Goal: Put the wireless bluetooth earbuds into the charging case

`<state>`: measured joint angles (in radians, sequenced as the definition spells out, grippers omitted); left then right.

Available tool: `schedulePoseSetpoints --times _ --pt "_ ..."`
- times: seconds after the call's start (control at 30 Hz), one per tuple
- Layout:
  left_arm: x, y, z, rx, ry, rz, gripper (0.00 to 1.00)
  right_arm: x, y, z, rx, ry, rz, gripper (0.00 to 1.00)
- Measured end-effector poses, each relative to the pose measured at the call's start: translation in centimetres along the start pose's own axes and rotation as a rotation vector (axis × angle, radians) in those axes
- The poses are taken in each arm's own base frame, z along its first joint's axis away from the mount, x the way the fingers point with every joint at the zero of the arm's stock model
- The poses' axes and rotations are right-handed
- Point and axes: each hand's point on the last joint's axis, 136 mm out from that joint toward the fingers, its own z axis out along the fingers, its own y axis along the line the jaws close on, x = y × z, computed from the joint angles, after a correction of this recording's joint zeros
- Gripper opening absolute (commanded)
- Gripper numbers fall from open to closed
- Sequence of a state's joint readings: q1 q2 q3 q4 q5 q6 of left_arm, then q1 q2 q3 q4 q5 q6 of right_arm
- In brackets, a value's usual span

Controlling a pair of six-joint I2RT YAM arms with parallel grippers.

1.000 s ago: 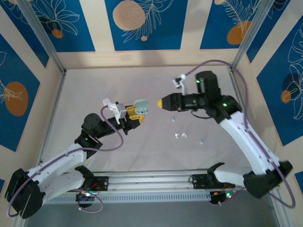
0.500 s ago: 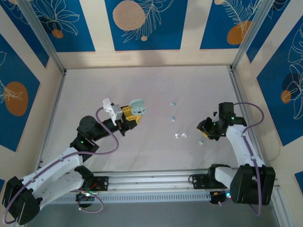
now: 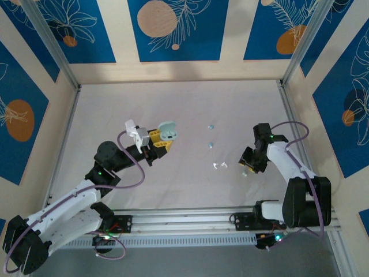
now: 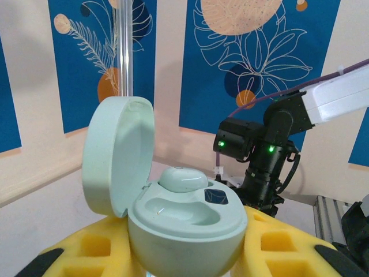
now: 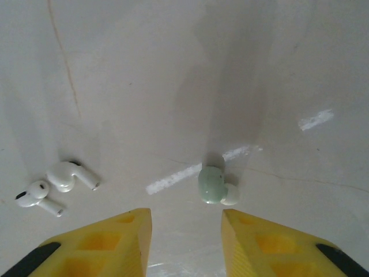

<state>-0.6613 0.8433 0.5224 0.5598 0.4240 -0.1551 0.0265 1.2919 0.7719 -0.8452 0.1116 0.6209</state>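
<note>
Just past the released right claw [image 5: 186, 218] lies a mint earbud [image 5: 212, 185]; left claw [image 4: 184, 257] grasps case [image 4: 173, 216].

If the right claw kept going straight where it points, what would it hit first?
Probably the pale green earbud lying on the table just ahead of the right gripper, roughly in line with its open jaws.

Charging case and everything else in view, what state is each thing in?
charging case: lid open, holds one seated earbud
left gripper: shut on the charging case
right gripper: open, empty
mint earbud: lying loose
white earbuds: lying loose
pale teal earbuds: lying loose
</note>
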Motion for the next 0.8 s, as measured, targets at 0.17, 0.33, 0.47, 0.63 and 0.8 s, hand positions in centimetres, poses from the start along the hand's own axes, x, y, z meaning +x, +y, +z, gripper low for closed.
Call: schedulePoseSetpoints --times 0.17,0.33,0.47,0.63,0.8 --pt "0.0 0.2 0.0 -0.011 -0.001 0.0 0.28 0.4 -0.5 1.9 0.058 0.073 -0.013 0.37" --pt "0.0 0.2 0.0 -0.014 -0.002 0.0 0.28 0.7 -0.8 3.2 0.1 0.116 -0.033 0.36" --pt "0.0 0.2 0.0 -0.014 -0.002 0.0 0.28 0.9 -0.7 3.4 0.11 0.12 -0.056 0.36" --pt "0.0 0.2 0.0 -0.014 -0.002 0.0 0.28 0.7 -0.4 3.4 0.118 0.113 -0.08 0.37" --pt "0.0 0.2 0.0 -0.014 -0.001 0.0 0.28 0.1 -0.2 3.1 0.126 0.091 -0.089 0.38"
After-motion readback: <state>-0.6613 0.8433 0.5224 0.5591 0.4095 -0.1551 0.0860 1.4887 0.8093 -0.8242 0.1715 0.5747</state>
